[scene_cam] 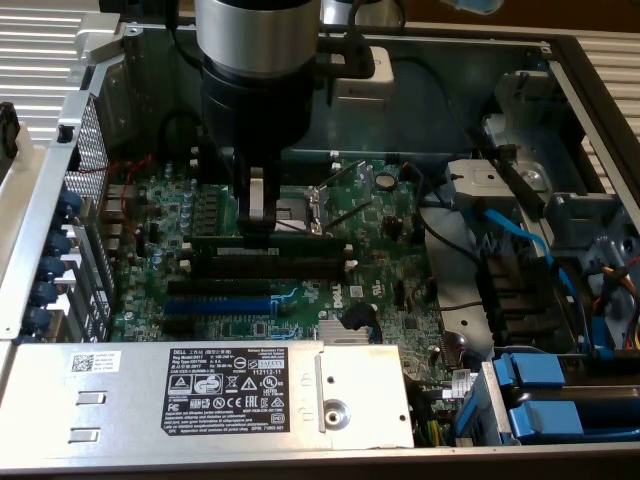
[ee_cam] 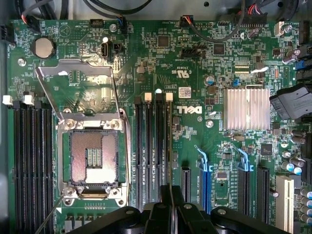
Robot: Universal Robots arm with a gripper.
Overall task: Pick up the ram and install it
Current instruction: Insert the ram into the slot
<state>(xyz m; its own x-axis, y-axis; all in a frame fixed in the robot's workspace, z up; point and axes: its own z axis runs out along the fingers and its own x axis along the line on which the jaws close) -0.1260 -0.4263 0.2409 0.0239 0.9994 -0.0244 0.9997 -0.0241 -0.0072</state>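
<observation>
Claw (scene_cam: 258,222) pinching ram (scene_cam: 305,240), green motherboard (scene_cam: 390,275) beneath, open metal computer case (scene_cam: 450,110)

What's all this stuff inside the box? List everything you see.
computer case: one, grey, open, around everything
motherboard: one, green, on the case floor
processor socket: one, silver, lid raised
black slots: several, black, beside the socket
blue slot: one, blue, beyond the black slots
heatsink: one, silver, on the motherboard
coin battery: one, silver, on the motherboard
power supply: one, silver, labelled, exterior view's bottom
ram: one, dark green, in the hand, at the black slots
hand: one, black and silver, shut on the ram
</observation>
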